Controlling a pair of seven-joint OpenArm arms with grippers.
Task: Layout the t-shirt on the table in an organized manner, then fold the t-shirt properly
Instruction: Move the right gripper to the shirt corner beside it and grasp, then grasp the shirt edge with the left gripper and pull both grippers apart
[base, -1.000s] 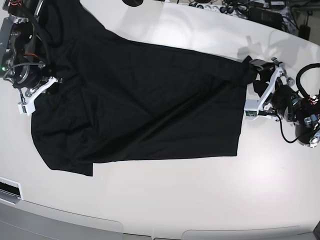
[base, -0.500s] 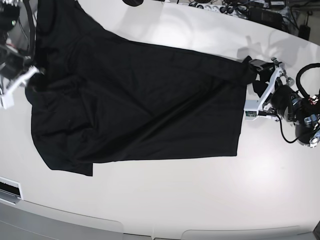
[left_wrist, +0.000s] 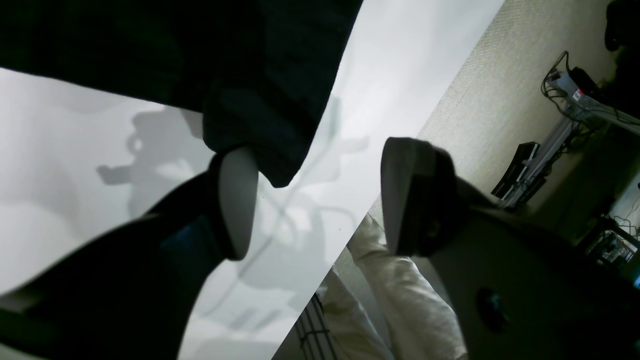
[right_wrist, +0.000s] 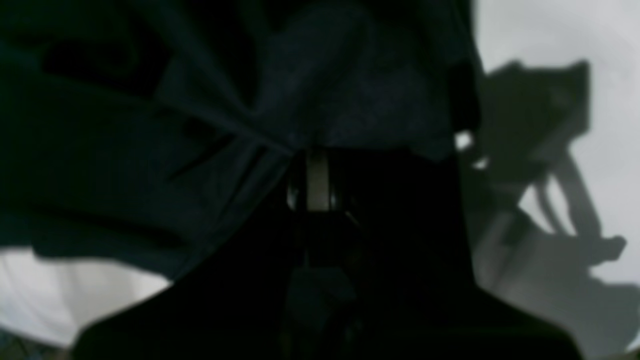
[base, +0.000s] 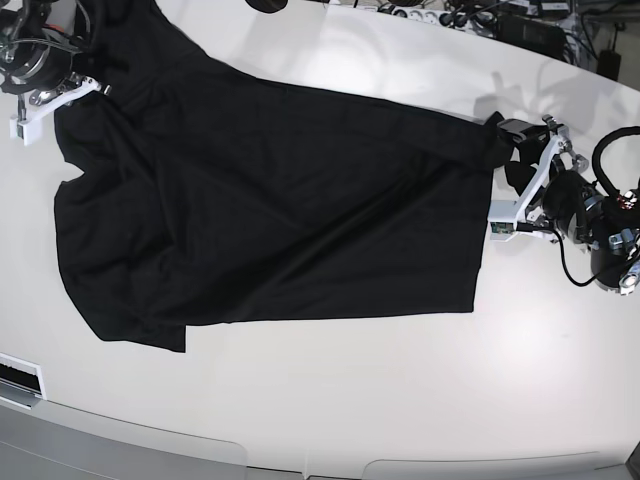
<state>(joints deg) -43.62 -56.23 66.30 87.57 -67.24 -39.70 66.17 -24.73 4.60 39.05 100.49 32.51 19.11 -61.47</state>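
**Black T-Shirt Being Held at 1 Corner, Spread Across White Table**

At the far left of the base view, the right gripper (base: 40, 95) is being kept clamped together on the t-shirt (base: 270, 200), pinching the fabric near its upper-left corner. In the right wrist view, dark cloth is being bunched into folds around the closed fingertips (right_wrist: 316, 180), which are largely hidden by it.

Across the middle, the t-shirt is being laid mostly flat on the table (base: 330, 400), with a diagonal crease running through it and a folded flap showing at its lower-left edge.

At the right, the left gripper (base: 520, 175) is being held with its jaws wide apart beside the shirt's right edge. In the left wrist view, 1 grey finger (left_wrist: 237, 200) is seen above a corner of the shirt (left_wrist: 270, 110), while nothing is being gripped between the 2 fingers.
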